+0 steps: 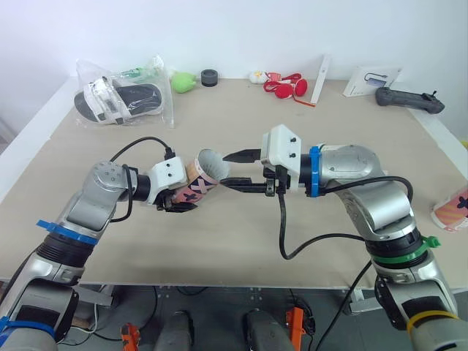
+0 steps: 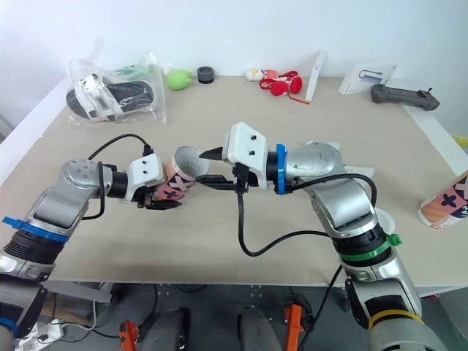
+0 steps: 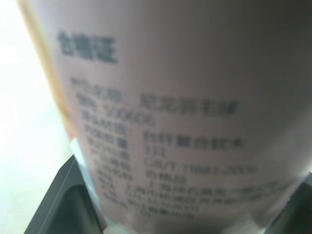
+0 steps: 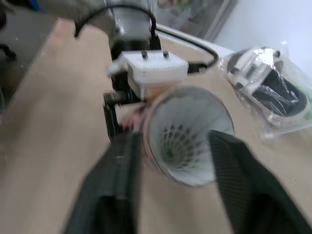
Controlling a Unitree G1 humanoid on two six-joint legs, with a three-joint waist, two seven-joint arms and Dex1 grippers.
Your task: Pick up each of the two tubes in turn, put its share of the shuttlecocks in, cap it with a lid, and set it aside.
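Over table point(image 1: 219, 241), left gripper point(image 1: 183, 197) holds tube point(image 1: 205, 172) tilted.

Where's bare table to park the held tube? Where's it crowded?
Bare: the wide band of table between the held tube and the far row; also the left side between the bagged slipper and the left arm. Crowded: the far edge from slipper to controller, and the right edge by the second tube.

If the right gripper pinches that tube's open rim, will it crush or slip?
The tube looks like thin-walled card, open at the mouth, so its rim would probably dent under a pinch. It seems light: the left gripper holds it out sideways. Its printed skin looks smooth, perhaps slippery.
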